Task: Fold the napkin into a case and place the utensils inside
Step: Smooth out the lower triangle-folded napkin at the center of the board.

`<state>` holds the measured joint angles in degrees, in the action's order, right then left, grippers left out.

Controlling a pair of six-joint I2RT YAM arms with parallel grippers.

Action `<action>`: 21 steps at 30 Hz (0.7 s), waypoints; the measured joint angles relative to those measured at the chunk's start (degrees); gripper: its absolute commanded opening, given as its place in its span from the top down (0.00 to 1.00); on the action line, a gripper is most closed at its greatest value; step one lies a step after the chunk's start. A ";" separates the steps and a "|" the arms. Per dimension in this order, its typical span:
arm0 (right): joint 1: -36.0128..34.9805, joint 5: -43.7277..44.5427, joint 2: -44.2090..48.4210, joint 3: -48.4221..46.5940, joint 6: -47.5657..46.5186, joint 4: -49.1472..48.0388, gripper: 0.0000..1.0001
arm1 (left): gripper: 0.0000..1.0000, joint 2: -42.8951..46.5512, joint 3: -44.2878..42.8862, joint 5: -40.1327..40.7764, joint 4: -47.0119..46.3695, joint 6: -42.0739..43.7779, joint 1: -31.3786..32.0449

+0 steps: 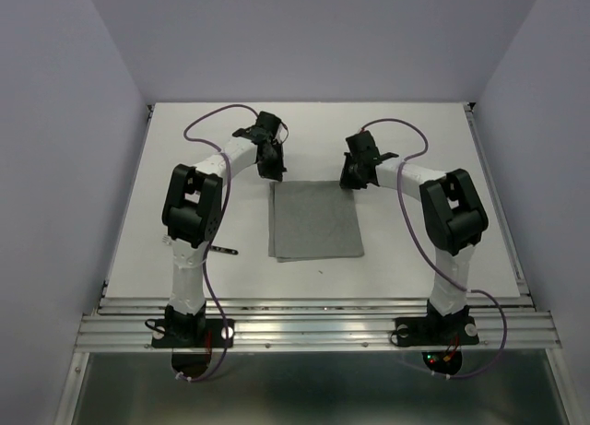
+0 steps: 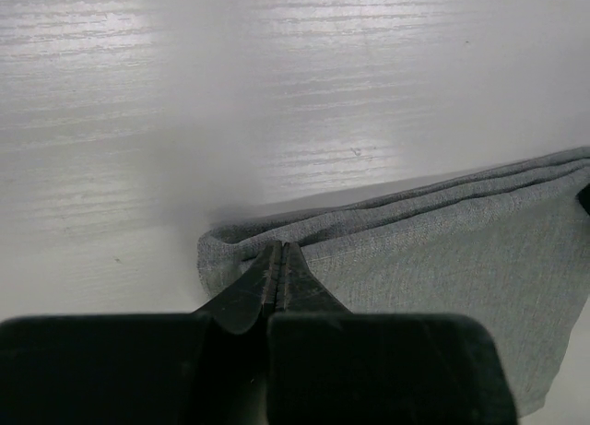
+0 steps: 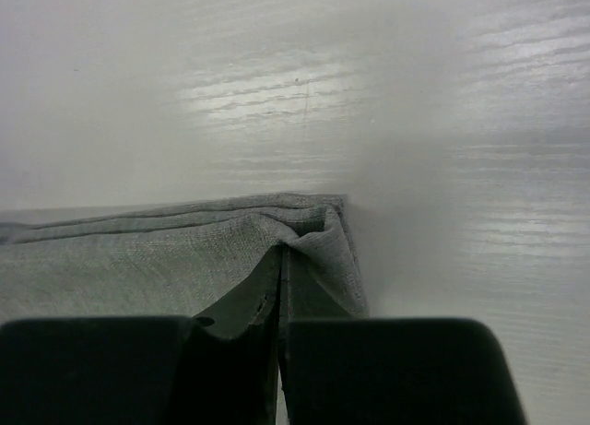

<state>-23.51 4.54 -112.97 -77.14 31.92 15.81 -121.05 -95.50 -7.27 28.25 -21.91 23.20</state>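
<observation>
**Inspector:** Hands first. What did we record?

**Assistant:** We found the left hand [image 2: 279, 252] clamped on the far left corner of the napkin [image 1: 316, 220]. The right hand [image 3: 279, 257] was pinched likewise on the far right corner, with the cloth puckering at its tips.

**Inspector:** Progress?

**Assistant:** Early to middle, in our judgement. The napkin lay flat near the middle of the surface [image 1: 415, 139] as a layered oblong, with stacked edges showing along its far side. It was folded, but not yet a narrow case. One slim dark utensil [image 1: 224, 250] lay beside the left arm, apart from the cloth, and we saw nothing tucked inside.

**Inspector:** Materials?

**Assistant:** The cloth was plain grey and finely woven, soft, matte and limp at the corners. The surface was white, smooth and faintly grained, with a dull sheen.
</observation>
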 measured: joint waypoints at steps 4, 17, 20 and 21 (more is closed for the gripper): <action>0.15 0.81 -2.03 -0.57 0.22 -0.26 0.99 | 1.00 -0.02 0.00 0.07 -0.48 0.00 0.00; 0.22 -0.68 0.17 -0.04 -0.79 -0.15 0.99 | 1.00 6.62 4.76 3.04 -1.20 -0.68 0.13; 0.22 -1.55 4.26 1.79 -0.81 -0.26 0.99 | 1.00 9.86 5.90 3.13 -1.53 -0.87 0.35; 0.22 -1.66 5.27 2.19 -0.81 -0.48 0.99 | 1.00 10.40 6.08 3.10 -1.57 -0.90 0.48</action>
<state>-23.29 2.87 -107.70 -74.96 31.11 15.33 -110.65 -89.43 -4.16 26.68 -22.81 23.68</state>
